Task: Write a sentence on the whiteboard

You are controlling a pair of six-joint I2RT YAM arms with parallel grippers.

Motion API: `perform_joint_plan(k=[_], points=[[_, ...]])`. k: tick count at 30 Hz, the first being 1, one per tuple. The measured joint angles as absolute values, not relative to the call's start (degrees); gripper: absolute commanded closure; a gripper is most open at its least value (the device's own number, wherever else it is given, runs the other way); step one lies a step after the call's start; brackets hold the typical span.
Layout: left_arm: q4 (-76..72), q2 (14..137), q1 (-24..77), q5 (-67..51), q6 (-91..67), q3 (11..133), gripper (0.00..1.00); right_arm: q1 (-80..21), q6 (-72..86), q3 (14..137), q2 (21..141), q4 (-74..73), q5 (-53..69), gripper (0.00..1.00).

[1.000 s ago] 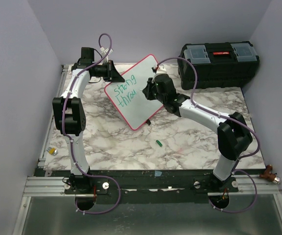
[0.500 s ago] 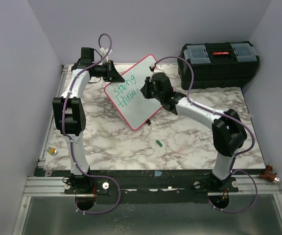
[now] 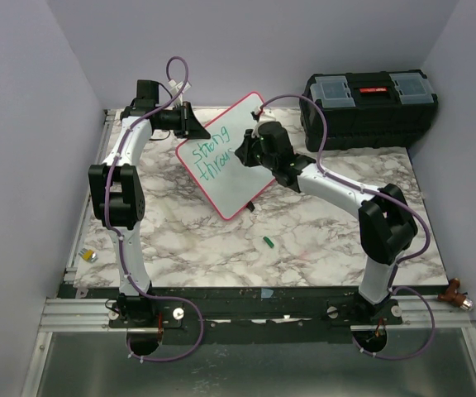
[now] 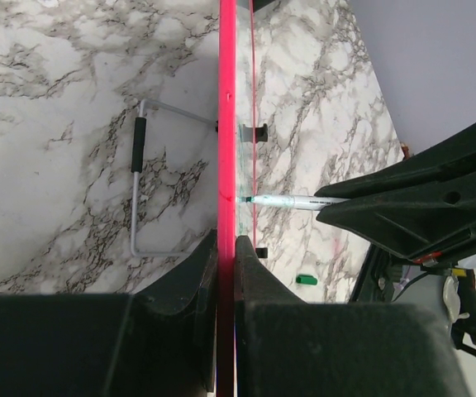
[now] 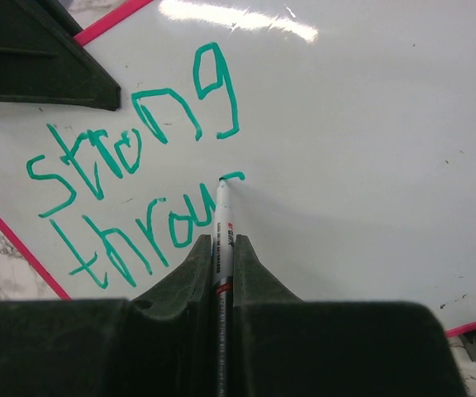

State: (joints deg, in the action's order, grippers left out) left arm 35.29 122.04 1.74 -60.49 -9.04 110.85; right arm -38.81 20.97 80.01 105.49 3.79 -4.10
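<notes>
The whiteboard (image 3: 224, 188), white with a pink-red frame, stands tilted at the back of the table. My left gripper (image 3: 190, 124) is shut on its upper left edge; in the left wrist view the pink frame (image 4: 226, 124) runs between the jaws of this gripper (image 4: 226, 244). My right gripper (image 5: 222, 240) is shut on a white marker (image 5: 223, 211), its tip touching the board (image 5: 370, 124) at a short fresh stroke. The sentence (image 5: 130, 141) reads "strong" over "throu" in green. From above, the right gripper (image 3: 246, 153) sits just right of the writing (image 3: 207, 157).
A black toolbox (image 3: 370, 107) stands at the back right. The green marker cap (image 3: 267, 242) lies on the marble table in front of the board. A wire stand (image 4: 139, 186) props the board from behind. A small yellowish object (image 3: 89, 255) lies off the left edge.
My right gripper has shifted a little left and toward the board with the marker, starting a new stroke after "throu". The left gripper and the board have stayed still.
</notes>
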Motion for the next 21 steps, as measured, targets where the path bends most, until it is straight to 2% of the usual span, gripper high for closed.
perform_joint_plan(k=[21], points=[[35.3, 122.0, 1.7, -60.5, -9.1, 110.8, 1.00, -38.7, 21.5, 77.0, 103.9, 3.6, -6.2, 0.99]])
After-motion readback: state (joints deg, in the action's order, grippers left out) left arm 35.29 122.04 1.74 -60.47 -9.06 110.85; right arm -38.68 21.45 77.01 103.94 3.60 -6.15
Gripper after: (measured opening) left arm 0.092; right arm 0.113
